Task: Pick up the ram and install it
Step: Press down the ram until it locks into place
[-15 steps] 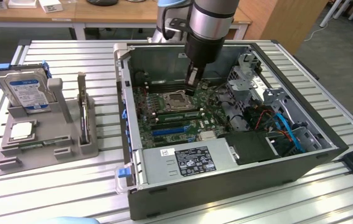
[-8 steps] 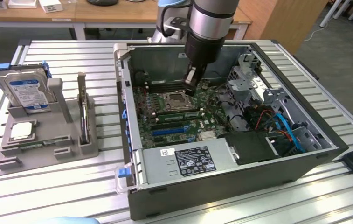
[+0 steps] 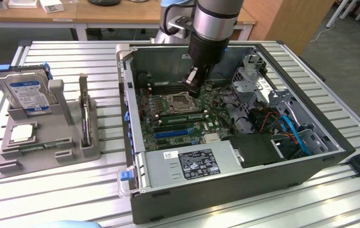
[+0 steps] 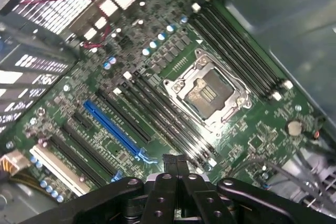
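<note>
The claw [image 3: 194,88], pressed together and holding nothing I can make out, hangs inside the open computer case [image 3: 294,171] over the motherboard [image 3: 186,118] by the processor socket [image 3: 181,100]. A ram [image 3: 37,147] lies in the grey holder [image 3: 72,142] on the tabletop [image 3: 53,190], well off to the exterior view's left.

This looks like a robotics or electronics lab. An open computer case [image 3: 230,142] lies on a slatted aluminium worktop [image 3: 72,190] with its motherboard [image 3: 176,114] exposed under an industrial robot arm [image 3: 215,23]. At nine o'clock from the case, a grey fixture [image 3: 46,142] holds a hard drive [image 3: 27,92] and other parts. Wooden desks [image 3: 72,16] stand at twelve o'clock.
</note>
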You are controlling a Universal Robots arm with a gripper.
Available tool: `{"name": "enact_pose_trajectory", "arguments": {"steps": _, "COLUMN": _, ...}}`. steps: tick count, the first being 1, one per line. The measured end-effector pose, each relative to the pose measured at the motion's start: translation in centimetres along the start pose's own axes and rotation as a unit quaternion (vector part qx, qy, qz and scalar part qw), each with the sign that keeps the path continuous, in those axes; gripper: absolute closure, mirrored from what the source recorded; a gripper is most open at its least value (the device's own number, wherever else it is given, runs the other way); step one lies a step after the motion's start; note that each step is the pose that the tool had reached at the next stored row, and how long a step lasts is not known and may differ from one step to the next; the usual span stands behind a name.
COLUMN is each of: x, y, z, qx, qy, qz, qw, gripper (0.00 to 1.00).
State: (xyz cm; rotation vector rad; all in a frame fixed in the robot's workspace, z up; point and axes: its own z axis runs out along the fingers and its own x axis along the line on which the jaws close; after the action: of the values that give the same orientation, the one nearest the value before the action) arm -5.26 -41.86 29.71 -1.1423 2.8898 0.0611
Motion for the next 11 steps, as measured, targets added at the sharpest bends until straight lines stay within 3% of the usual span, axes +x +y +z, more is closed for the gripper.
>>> {"name": "enact_pose_trajectory", "arguments": {"steps": 6, "x": 0.0, "y": 0.0, "z": 0.0, "qx": 0.0024, "qy": -0.0012, "qz": 0.052, "qw": 0.9986, "gripper": 0.9}}
{"name": "enact_pose_trajectory", "arguments": {"steps": 11, "x": 0.0, "y": 0.0, "z": 0.0, "qx": 0.0044, "qy": -0.0023, "qz": 0.097, "qw": 0.9952, "gripper": 0.9}}
